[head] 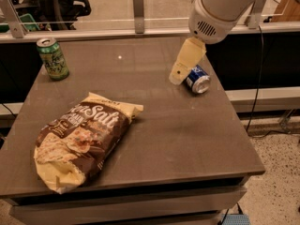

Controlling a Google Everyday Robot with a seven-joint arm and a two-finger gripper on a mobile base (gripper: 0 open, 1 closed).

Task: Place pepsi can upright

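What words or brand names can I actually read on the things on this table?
"Salt": large white letters on the chip bag.
On the green can: label too blurred to read.
On the pepsi can, lying on its side near the gripper: markings unreadable.

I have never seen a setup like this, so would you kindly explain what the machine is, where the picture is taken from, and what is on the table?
This is a mobile robot with one white arm ending in a cream-coloured gripper. The single camera looks down on a grey table; where it is mounted is unknown. The gripper hovers well above the table, near the pepsi can, which lies on its side on the table and is meant to end up upright. Whether they touch is unclear; nothing is lifted. Also there: an upright green can at a far corner and a bag of chips lying nearer the camera.
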